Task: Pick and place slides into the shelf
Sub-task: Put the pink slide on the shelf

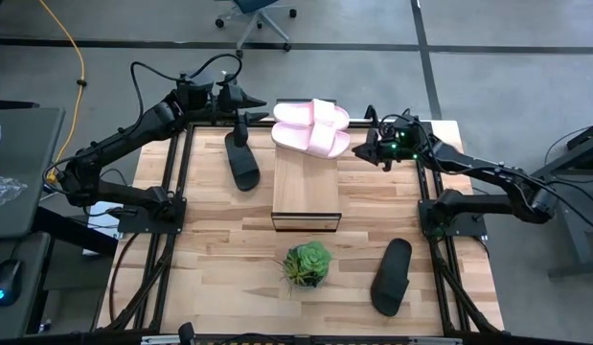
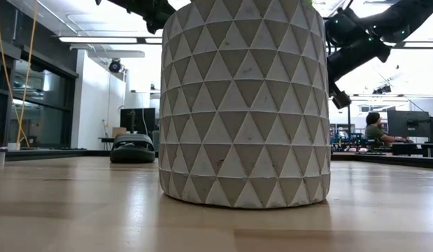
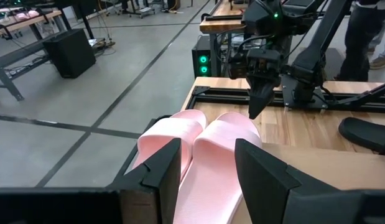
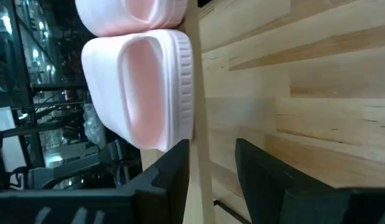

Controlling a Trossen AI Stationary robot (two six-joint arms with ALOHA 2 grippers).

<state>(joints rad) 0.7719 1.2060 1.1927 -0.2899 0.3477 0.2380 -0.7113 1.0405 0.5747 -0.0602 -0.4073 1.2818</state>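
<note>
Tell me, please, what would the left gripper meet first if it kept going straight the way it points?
Probably the pink slides on the shelf: the left gripper, open, points along them; depth is unclear.

- No readable text, label, brand, number or sign appears in any view, neither on the table and its things nor in the room behind.

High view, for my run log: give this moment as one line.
two pale pink slide sandals: on light wood shelf | two black slide sandals: on table | left gripper: open, beside pink pair | right gripper: open, opposite
</note>
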